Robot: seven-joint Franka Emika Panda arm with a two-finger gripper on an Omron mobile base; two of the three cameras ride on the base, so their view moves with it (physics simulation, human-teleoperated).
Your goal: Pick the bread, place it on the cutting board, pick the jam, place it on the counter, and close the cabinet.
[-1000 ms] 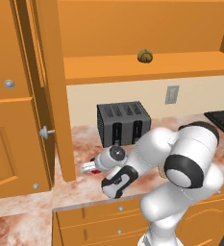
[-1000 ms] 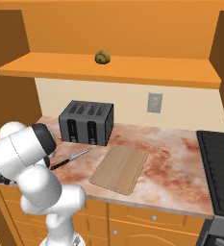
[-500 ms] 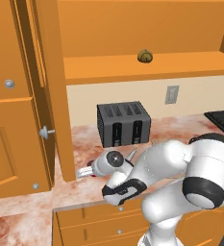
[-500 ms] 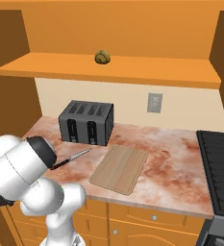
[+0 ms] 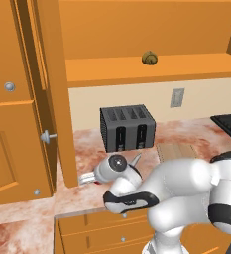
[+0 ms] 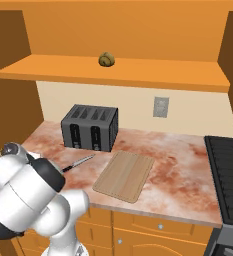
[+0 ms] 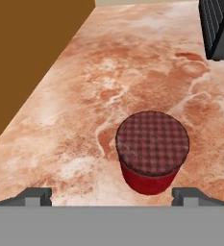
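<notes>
The jam (image 7: 152,151), a small red jar with a dark checked lid, stands upright on the marbled counter (image 7: 108,72). My gripper (image 7: 111,194) is open, the jar beyond the fingertips, toward the right one, and neither touching it. In the left base view the gripper (image 5: 87,177) sits low by the open cabinet door (image 5: 42,99), with a bit of the red jam (image 5: 90,182) under it. The bread (image 5: 148,57) (image 6: 106,60) lies on the cabinet shelf (image 6: 153,75). Nothing lies on the cutting board (image 6: 124,175).
A black toaster (image 6: 90,127) stands at the back of the counter (image 6: 178,165), and a black-handled knife (image 6: 78,163) lies in front of it. The stove (image 6: 228,170) is at the right. The tall brown side panel (image 7: 31,57) rises close beside the jam.
The arm's elbow has sunk lower and toward the counter's front edge. The hand has dropped a little with it, jaws still wide open. The bread and the board have not moved.
</notes>
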